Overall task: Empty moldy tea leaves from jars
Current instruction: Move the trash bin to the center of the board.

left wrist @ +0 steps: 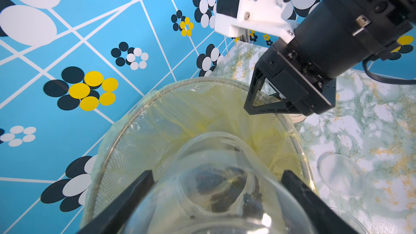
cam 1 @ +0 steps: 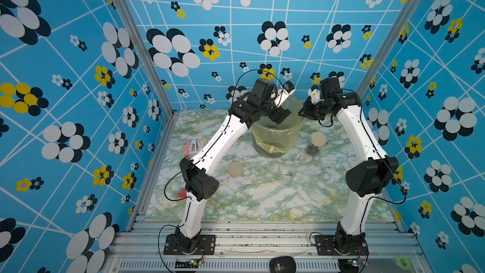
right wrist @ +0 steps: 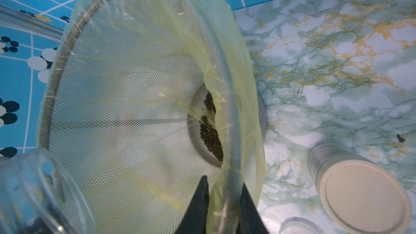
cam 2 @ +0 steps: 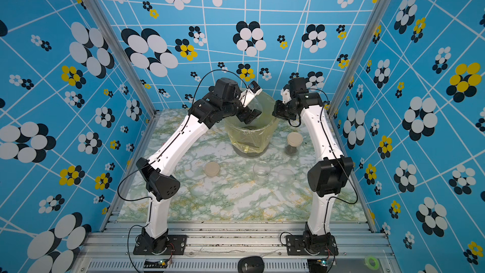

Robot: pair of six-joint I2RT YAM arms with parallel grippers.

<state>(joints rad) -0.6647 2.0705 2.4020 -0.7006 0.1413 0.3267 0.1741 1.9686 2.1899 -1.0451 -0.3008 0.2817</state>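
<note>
My left gripper [left wrist: 216,187] is shut on a clear lidless jar [left wrist: 213,172], tipped with its mouth down into the bin [left wrist: 126,120], which is lined with a yellow bag. Dark moldy tea leaves [left wrist: 225,190] show through the jar's glass. More tea leaves [right wrist: 210,136] lie at the bin's bottom. My right gripper [right wrist: 225,190] is shut on the bin's rim and bag. In both top views both grippers [cam 1: 282,115] [cam 1: 304,112] are at the bin [cam 1: 273,137]. A jar with a beige lid [cam 1: 316,144], dark leaves inside, stands right of the bin. An open clear jar [cam 1: 287,172] stands in front.
A loose beige lid [cam 1: 235,169] lies left of the open jar, and a translucent lid [cam 1: 309,175] lies to its right. A small packet [cam 1: 194,145] lies by the left arm. A black mouse [cam 1: 282,265] and a green tape roll [cam 1: 403,261] sit on the front frame.
</note>
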